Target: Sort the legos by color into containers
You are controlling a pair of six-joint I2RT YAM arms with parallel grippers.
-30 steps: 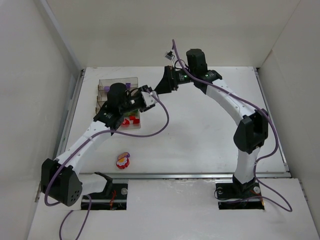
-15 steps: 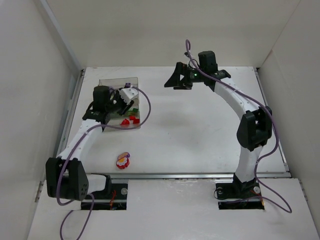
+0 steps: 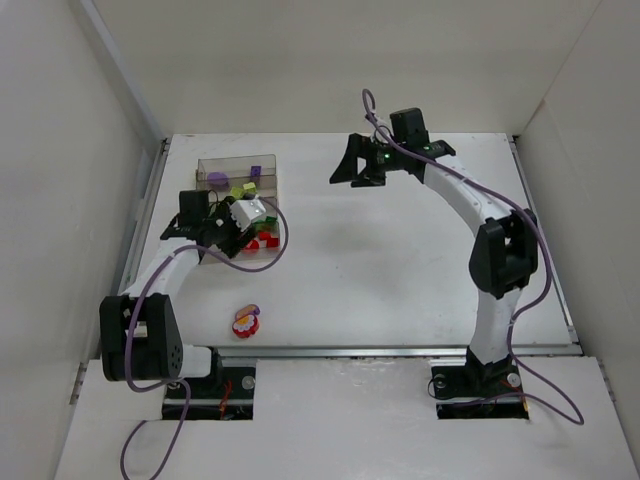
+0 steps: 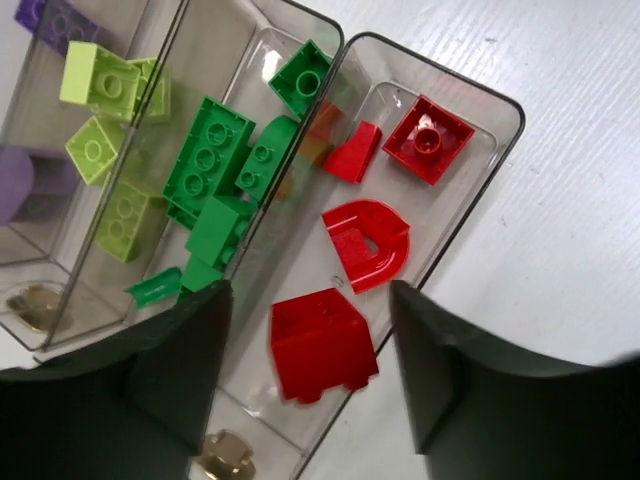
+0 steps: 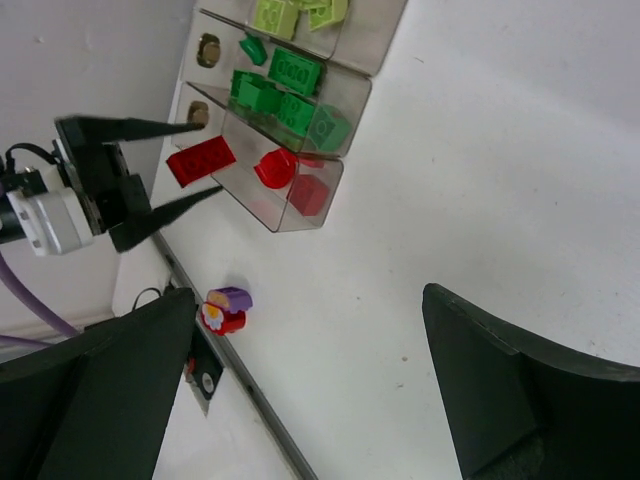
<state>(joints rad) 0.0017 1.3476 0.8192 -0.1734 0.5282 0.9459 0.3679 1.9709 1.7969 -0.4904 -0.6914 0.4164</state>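
Flower piece (image 3: pixel 246 322) lies well behind the left gripper (image 4: pixel 305 295), toward its base, the nearer arm; jaws wide apart, empty.

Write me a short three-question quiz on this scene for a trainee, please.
1. True or false: the flower piece lies inside the tray.
2. In the left wrist view, what colour is the brick framed by the left gripper? A red, B lime, C purple.
3. Fill in: the right gripper is empty and ___ (open or shut).

Key: 1 false, as it lies on the table outside the tray; 2 A; 3 open.
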